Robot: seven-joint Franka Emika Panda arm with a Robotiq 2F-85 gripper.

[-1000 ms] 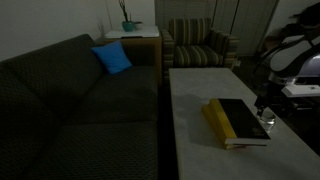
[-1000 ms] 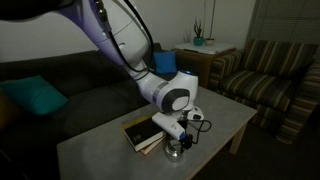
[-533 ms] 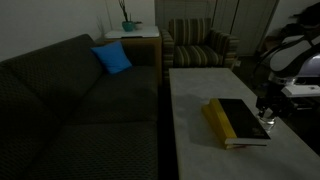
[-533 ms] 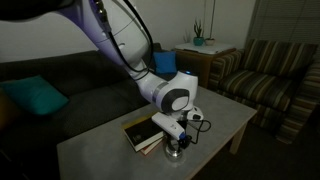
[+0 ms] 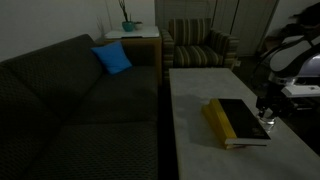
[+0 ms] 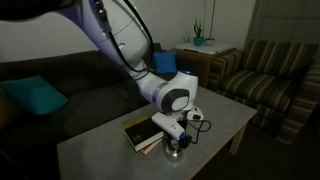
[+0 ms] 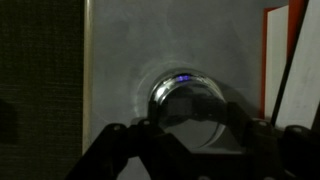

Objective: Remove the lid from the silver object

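Observation:
The silver object (image 7: 185, 98) is a small, shiny round container standing on the pale table (image 7: 120, 60) beside the black book (image 5: 238, 120). In the wrist view its round lid fills the space between my two dark fingers (image 7: 143, 128), which press against its left and right sides. My gripper (image 7: 192, 120) is shut on the lid. In both exterior views the gripper (image 6: 178, 141) (image 5: 266, 116) points down onto the container (image 6: 175, 151) at the table's edge, close to the book (image 6: 143, 133). The container is barely visible under the fingers in an exterior view (image 5: 268, 125).
The book's yellow edge (image 7: 279, 60) runs along the side away from the container. A dark sofa (image 5: 80, 110) with a blue cushion (image 5: 112, 58) flanks the table. A striped armchair (image 5: 200, 45) stands beyond it, next to a side table with a plant (image 5: 128, 22).

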